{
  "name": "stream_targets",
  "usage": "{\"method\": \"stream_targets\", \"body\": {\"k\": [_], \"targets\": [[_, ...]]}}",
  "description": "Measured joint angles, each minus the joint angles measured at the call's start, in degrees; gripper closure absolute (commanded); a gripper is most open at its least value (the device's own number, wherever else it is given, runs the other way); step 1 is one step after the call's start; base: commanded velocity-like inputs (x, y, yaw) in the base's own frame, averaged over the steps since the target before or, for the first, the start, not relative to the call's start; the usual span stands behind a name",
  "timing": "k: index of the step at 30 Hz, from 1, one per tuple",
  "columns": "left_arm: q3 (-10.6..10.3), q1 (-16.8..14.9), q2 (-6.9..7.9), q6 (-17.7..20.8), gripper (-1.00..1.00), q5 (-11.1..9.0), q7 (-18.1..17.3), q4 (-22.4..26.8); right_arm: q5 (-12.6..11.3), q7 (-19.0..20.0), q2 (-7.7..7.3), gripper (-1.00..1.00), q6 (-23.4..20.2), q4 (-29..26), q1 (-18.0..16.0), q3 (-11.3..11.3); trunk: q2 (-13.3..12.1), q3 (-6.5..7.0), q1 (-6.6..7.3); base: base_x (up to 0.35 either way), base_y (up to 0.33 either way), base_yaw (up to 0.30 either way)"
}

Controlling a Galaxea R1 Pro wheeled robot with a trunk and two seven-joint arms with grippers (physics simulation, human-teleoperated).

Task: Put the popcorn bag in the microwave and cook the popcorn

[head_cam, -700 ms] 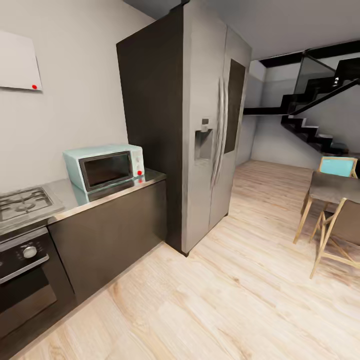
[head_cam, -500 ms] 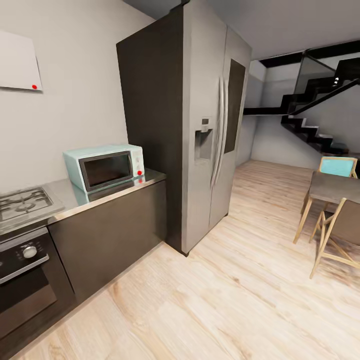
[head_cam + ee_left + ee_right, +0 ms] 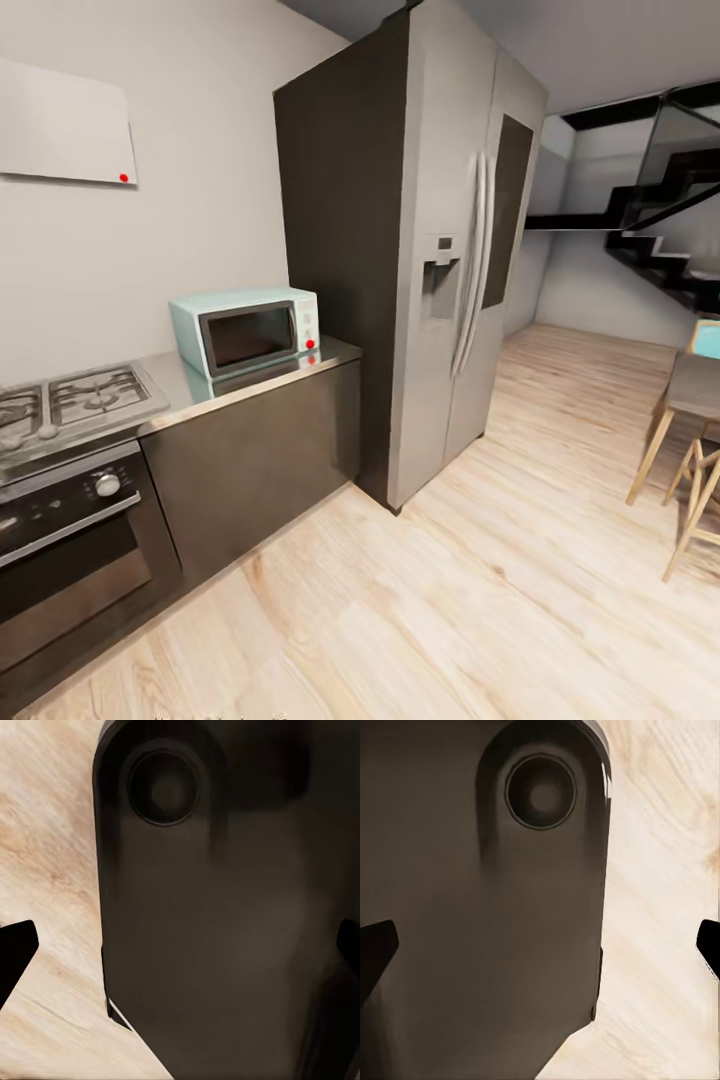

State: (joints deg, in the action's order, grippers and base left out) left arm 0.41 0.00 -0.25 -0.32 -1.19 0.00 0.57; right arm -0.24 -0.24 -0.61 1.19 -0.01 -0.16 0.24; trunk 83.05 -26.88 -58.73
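So far the task looks barely begun, judging by how things lie: the microwave (image 3: 248, 330) sits with its dark glass door closed, and no popcorn bag can be made out anywhere on the bench (image 3: 245, 385) around it, so the fetching, loading and heating all seem left to do.

The microwave is a small pale-blue box with rounded corners and a white control strip carrying a red dot. It rests on the smooth, reflective steel bench, which mirrors its front. Just beside the microwave on one side rises the tall grey fridge (image 3: 455, 250), matte and slab-like with long curved handles; on the other side lies the gas hob (image 3: 70, 400) with dark grates, above a dark oven (image 3: 70, 540). Light wood floor (image 3: 480, 600) with visible grain spreads out before the microwave.

Each wrist view shows a dark rounded robot body over that floor, with black fingertips (image 3: 15, 952) (image 3: 376, 945) at the frame edges. Both the left tool (image 3: 180, 952) and the right tool (image 3: 540, 945) stand wide and hold nothing.
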Motion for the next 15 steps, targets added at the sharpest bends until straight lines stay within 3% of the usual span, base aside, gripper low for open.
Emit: {"method": "stream_targets", "body": {"k": [6,11,15], "targets": [[0.00,0.00,0.02,0.07,-1.00,0.00,0.00,0.00,0.00,-0.06,0.00,-1.00,0.00,0.00,0.00,-0.05,0.00,0.00,0.01,0.031,0.000,0.126],[0.00,0.00,0.08,0.08,-1.00,-0.20,0.00,0.00,0.00,-0.08,0.07,-1.00,-0.21,0.01,0.00,-0.14,0.01,0.00,0.03,0.280,0.000,0.004],[0.01,0.00,0.08,0.08,-1.00,-1.50,0.00,0.00,-0.05,-0.08,0.09,-1.00,-0.24,0.01,0.00,-0.16,0.01,0.00,0.03,0.320,0.000,0.000]]}}
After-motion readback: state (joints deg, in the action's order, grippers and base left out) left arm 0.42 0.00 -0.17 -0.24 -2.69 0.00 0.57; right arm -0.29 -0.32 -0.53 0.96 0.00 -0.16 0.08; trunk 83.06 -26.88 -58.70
